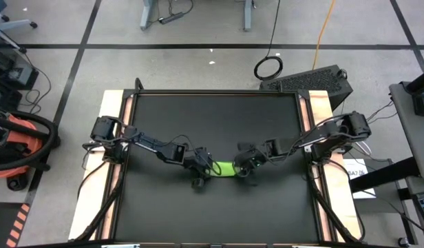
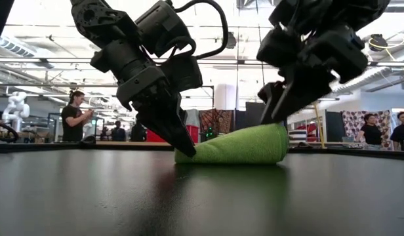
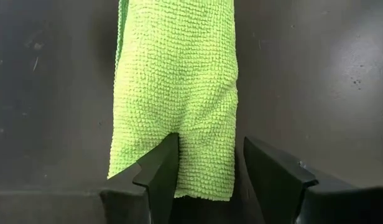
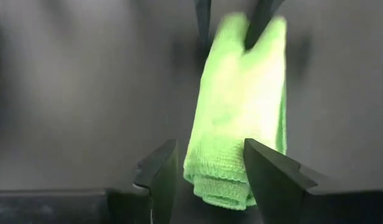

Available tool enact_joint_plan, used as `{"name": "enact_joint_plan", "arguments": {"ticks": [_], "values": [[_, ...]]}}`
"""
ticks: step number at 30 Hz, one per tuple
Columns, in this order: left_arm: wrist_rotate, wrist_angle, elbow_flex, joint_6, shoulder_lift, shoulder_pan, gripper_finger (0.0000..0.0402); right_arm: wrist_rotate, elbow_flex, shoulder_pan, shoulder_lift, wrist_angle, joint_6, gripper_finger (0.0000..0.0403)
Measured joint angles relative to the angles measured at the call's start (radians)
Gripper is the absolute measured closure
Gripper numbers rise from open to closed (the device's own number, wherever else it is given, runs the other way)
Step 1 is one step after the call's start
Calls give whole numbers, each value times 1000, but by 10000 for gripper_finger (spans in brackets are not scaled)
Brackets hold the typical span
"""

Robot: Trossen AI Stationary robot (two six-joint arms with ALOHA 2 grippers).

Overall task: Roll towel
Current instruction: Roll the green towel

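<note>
The lime-green towel (image 1: 226, 168) lies rolled into a short thick roll on the black mat (image 1: 219, 117), near the middle of the table. In the low view the roll (image 2: 235, 145) rests on its side. My left gripper (image 1: 204, 171) is open at the roll's left end. My right gripper (image 1: 243, 169) is open at the roll's right end. Its fingers stand on either side of that end (image 4: 219, 186), a little above it in the low view (image 2: 273, 111). The left gripper's fingers also show at the roll's far end in the right wrist view (image 4: 204, 18). My left gripper has one fingertip (image 3: 166, 155) on the top of the towel's left end (image 3: 185, 155), coming slanting down from the table's left. The other finger (image 3: 266, 168) stands over the bare mat beside the roll. The roll lies on the mat. My right gripper: whether its fingers touch the towel, I cannot tell.
The black mat covers most of the table, with wooden strips along its left (image 1: 109, 172) and right (image 1: 322, 110) sides. There is free mat all around the roll. People (image 2: 74, 115) stand in the room beyond the far edge.
</note>
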Motion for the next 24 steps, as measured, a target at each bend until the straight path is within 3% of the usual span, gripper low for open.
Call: {"name": "enact_joint_plan", "arguments": {"ticks": [11, 15, 24], "values": [[12, -3, 0, 1, 1, 8, 212, -6, 4, -26, 164, 8, 46, 230], [13, -9, 0, 2, 1, 8, 212, -66, 7, -35, 210, 20, 61, 230], [25, -10, -3, 26, -24, 9, 212, -83, -3, -44, 136, -4, 77, 229]]}}
